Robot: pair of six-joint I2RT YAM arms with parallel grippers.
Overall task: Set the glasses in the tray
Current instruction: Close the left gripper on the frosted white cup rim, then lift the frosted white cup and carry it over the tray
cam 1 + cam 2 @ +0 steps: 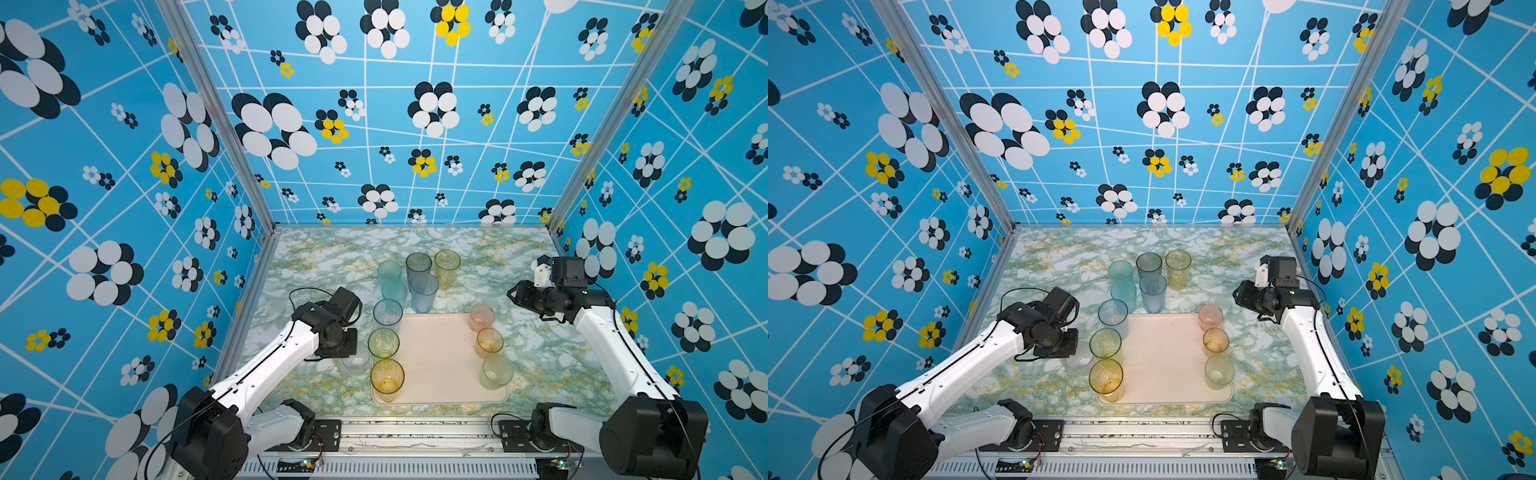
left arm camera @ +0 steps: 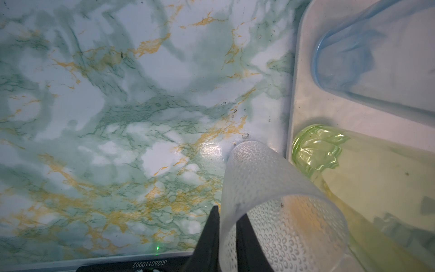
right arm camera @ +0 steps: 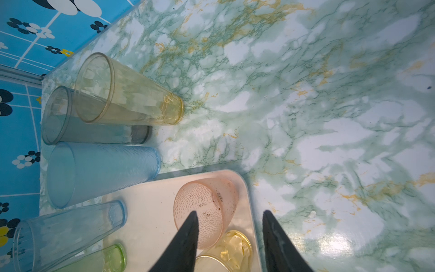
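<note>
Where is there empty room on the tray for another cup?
The tray is bare in the middle, between the tall glasses along its left edge and the short glasses along its right. Behind the tray, tumblers crowd together.

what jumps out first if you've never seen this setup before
The loud blue flowered walls hit first, wrapped around a green marbled table. Then come the tinted glasses: a cluster stands behind the cream tray, and rows line its left and right edges. Just left of the tray, the left gripper pinches a clear glass by its wall.
</note>
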